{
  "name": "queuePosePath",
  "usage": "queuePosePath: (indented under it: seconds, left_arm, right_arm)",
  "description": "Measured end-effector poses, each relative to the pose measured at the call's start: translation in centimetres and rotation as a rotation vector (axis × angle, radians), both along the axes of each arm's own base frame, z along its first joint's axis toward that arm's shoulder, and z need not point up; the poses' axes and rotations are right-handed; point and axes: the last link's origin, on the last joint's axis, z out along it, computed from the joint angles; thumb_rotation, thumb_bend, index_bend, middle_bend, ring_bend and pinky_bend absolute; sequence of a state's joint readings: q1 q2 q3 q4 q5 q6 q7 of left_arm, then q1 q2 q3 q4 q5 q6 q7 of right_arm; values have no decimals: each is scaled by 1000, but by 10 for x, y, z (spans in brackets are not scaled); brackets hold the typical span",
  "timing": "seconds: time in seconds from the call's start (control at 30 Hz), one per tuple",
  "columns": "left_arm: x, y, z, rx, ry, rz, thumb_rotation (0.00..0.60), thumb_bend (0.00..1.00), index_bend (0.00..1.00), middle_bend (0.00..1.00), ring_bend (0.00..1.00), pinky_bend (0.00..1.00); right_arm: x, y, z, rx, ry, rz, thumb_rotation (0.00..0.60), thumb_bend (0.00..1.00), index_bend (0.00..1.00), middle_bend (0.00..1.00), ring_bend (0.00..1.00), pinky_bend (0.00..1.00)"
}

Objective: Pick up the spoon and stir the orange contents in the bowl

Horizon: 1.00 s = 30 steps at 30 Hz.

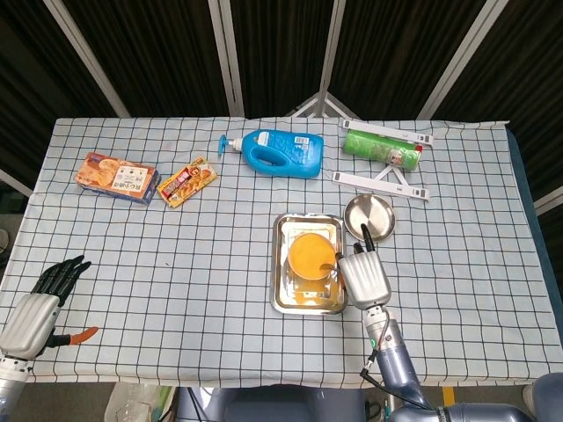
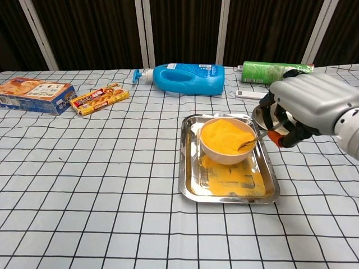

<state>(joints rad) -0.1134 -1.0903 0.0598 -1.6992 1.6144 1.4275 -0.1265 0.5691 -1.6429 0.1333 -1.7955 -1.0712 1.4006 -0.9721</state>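
Observation:
A white bowl (image 2: 226, 152) full of orange contents (image 2: 224, 135) stands in a steel tray (image 2: 190, 185); in the head view the bowl (image 1: 310, 255) shows in the tray (image 1: 282, 264). My right hand (image 2: 305, 109) hovers just right of the bowl and grips a metal spoon (image 2: 252, 140), whose tip dips into the orange contents at the bowl's right side. From above, the right hand (image 1: 365, 278) covers the tray's right edge. My left hand (image 1: 40, 303) rests near the table's front left corner, holding nothing, its fingers stretched out.
Orange spill lies on the tray floor (image 2: 233, 176). A small steel dish (image 1: 369, 216) sits behind the right hand. At the back are a blue bottle (image 1: 280, 152), a green can (image 1: 381, 146), a white strip (image 1: 383, 185), a snack box (image 1: 117, 177) and a packet (image 1: 187, 182).

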Motion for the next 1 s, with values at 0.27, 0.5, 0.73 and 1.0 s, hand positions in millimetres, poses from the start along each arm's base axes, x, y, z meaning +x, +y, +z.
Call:
queuePosePath:
  seconds: [0.27, 0.5, 0.73, 1.0]
  left_arm:
    - [0, 0, 0, 0, -1, -2, 600, 0, 0, 0, 0, 0]
    - [0, 0, 0, 1, -1, -2, 600, 0, 0, 0, 0, 0]
    - [0, 0, 0, 0, -1, -1, 600, 0, 0, 0, 0, 0]
    - [0, 0, 0, -1, -3, 0, 600, 0, 0, 0, 0, 0]
  right_arm:
    - [4, -6, -5, -24, -44, 20, 600, 780, 931, 794, 394, 0]
    - [9, -11, -5, -53, -81, 42, 600, 780, 931, 794, 394, 0]
    - [14, -15, -5, -65, -94, 46, 600, 780, 931, 794, 393, 0]
    - [14, -18, -2, -81, -76, 47, 600, 780, 931, 794, 393, 0]
